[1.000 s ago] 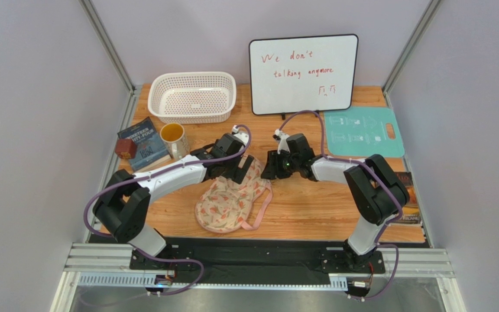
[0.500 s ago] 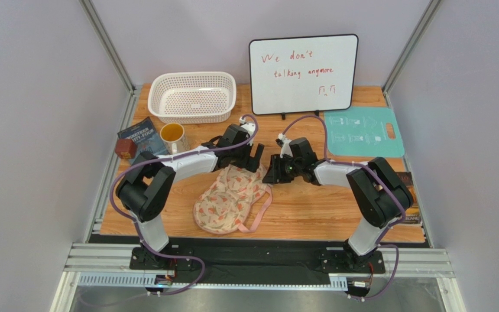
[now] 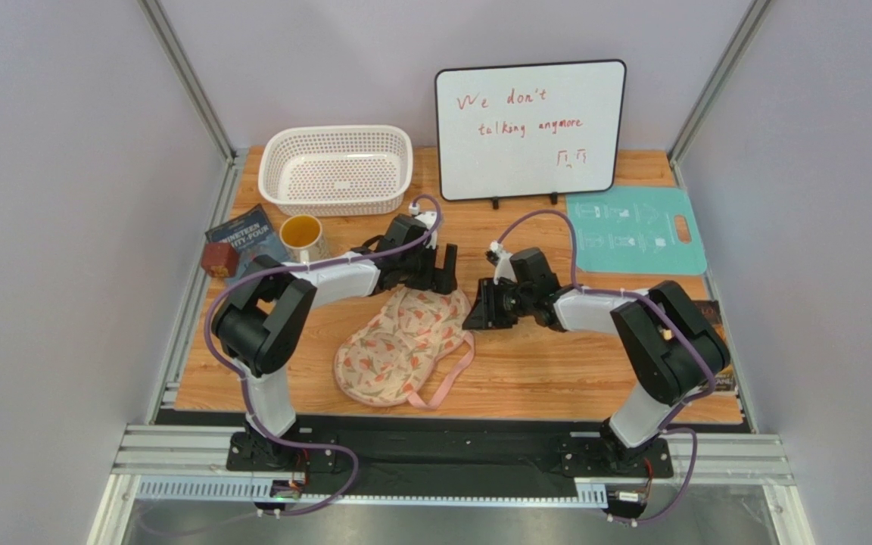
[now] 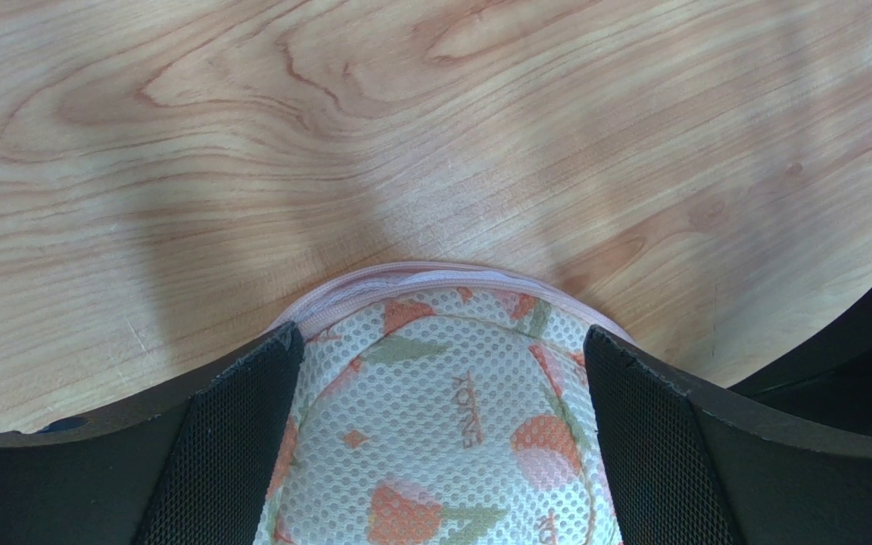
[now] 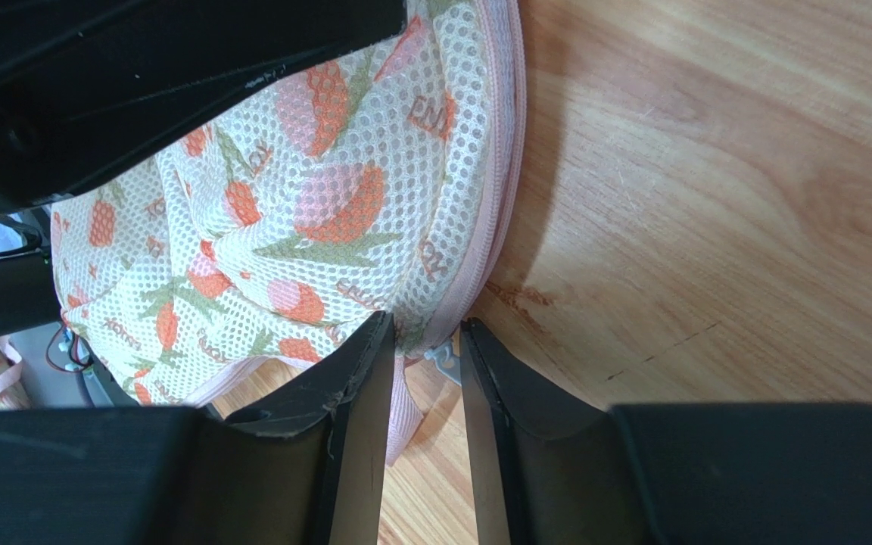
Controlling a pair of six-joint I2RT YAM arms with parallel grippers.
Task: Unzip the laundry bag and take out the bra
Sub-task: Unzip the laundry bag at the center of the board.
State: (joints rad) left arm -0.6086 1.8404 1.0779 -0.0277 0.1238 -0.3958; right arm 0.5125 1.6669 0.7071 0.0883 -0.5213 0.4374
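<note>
The laundry bag (image 3: 397, 346), a cream mesh pouch with orange and green print and pink zipper trim, lies on the table's middle. My left gripper (image 3: 438, 273) is open, its fingers (image 4: 236, 443) straddling the bag's far lobe (image 4: 441, 432). My right gripper (image 3: 477, 312) is at the bag's right edge. In the right wrist view its jaws (image 5: 427, 341) stand narrowly apart around the pink zipper trim (image 5: 495, 170), and the small grey zipper pull (image 5: 443, 358) lies between the tips, not clamped. The bra is hidden from view.
A white perforated basket (image 3: 336, 168) and a whiteboard (image 3: 529, 127) stand at the back. A mug (image 3: 303, 241), a book (image 3: 250, 244) and a brown cube (image 3: 220, 260) are at the left. A teal board (image 3: 634, 231) lies at the right.
My left gripper has swung to the far side of the bag and now straddles its far lobe. The bag has shifted slightly left. My right gripper has edged frontward along the bag's right edge.
</note>
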